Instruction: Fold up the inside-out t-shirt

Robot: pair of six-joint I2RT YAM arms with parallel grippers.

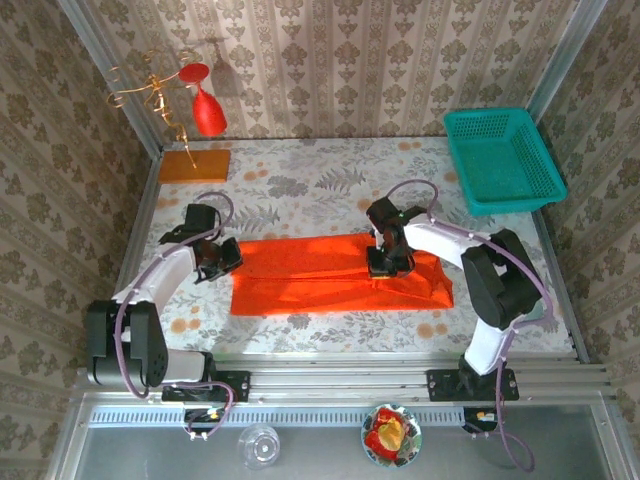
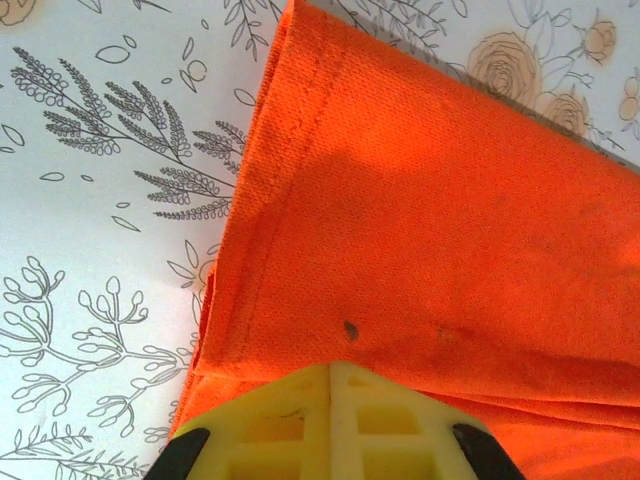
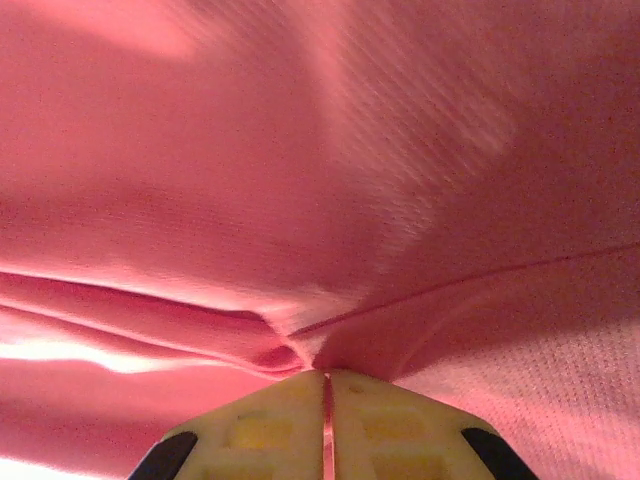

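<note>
— Across the desk middle lies the inside-out t-shirt, a long flat band. What is each tool doing?
— Left tool is shut empty above its left end and right tool pinches a ridge, likely to lift one fold.

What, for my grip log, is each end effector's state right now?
Left end effector: closed, empty, above the t-shirt.
Right end effector: closed, pinching the t-shirt.
</note>
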